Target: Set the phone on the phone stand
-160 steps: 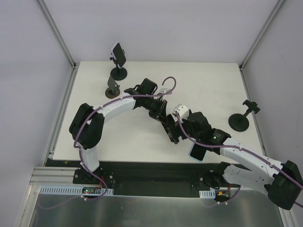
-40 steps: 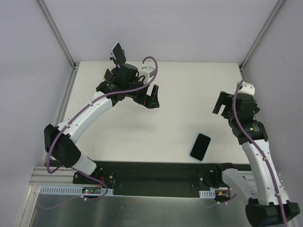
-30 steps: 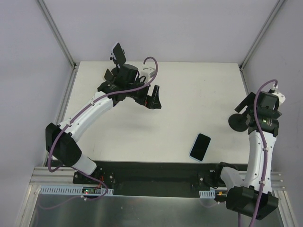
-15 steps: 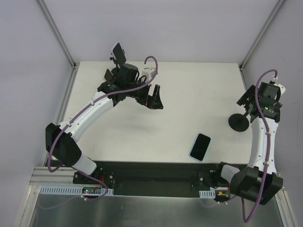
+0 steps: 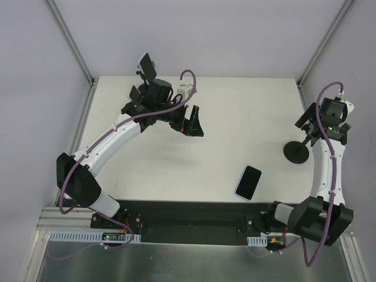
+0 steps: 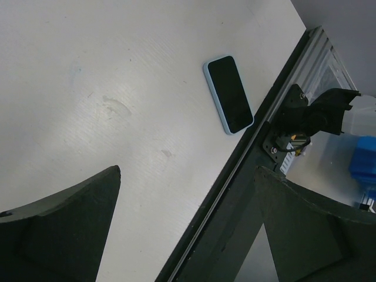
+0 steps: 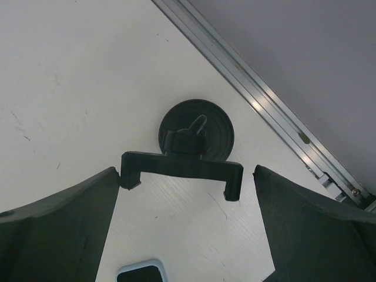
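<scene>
1. Right gripper (image 7: 185, 170): jaws spread wide and empty. It hovers over the black phone stand with a round base and bar-shaped cradle (image 7: 197, 132), fingers either side of the cradle, no contact.
2. Slim dark-screened phone in a pale blue case (image 5: 248, 182): flat, screen up, on the white table (image 5: 235, 100) near the front edge, apart from the stand.
3. Left gripper (image 6: 188, 170): spread, empty, raised mid-table.
4. Judgement: the step looks like steadying the stand. Descend centred on the cradle and close gently. Avoid tipping the base, and leave the cradle unobstructed.
</scene>
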